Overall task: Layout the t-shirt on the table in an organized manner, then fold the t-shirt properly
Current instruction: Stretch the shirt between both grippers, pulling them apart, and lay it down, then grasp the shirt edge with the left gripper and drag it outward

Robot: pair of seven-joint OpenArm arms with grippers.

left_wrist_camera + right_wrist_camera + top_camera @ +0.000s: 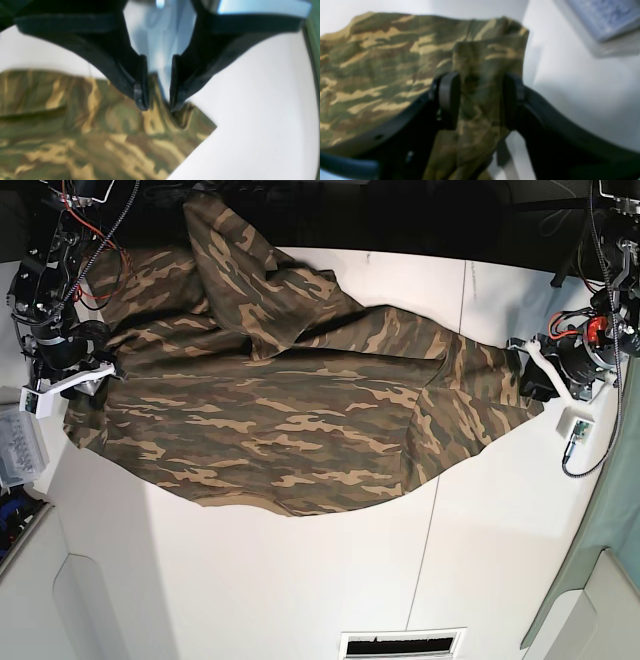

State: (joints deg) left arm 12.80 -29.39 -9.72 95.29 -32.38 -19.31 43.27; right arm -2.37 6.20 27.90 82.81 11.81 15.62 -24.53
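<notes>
The camouflage t-shirt (pixel 270 420) lies stretched across the white table (pixel 250 580), partly bunched at the back, with one part hanging over the far edge. My left gripper (pixel 528 380) is at the shirt's right end. In the left wrist view it (pixel 158 107) is part open at a raised ridge of the t-shirt (pixel 87 140) near its corner, over the table (pixel 262 100). My right gripper (pixel 85 375) is at the shirt's left end. In the right wrist view it (pixel 480 100) is opening on a folded bunch of the t-shirt (pixel 382 62).
A clear plastic box (pixel 15 445) stands off the table's left side and shows bluish in the right wrist view (pixel 607 17). A dark seam (pixel 440 510) crosses the table. A vent slot (pixel 400 643) sits at the front edge. A green curtain (pixel 610 580) hangs on the right.
</notes>
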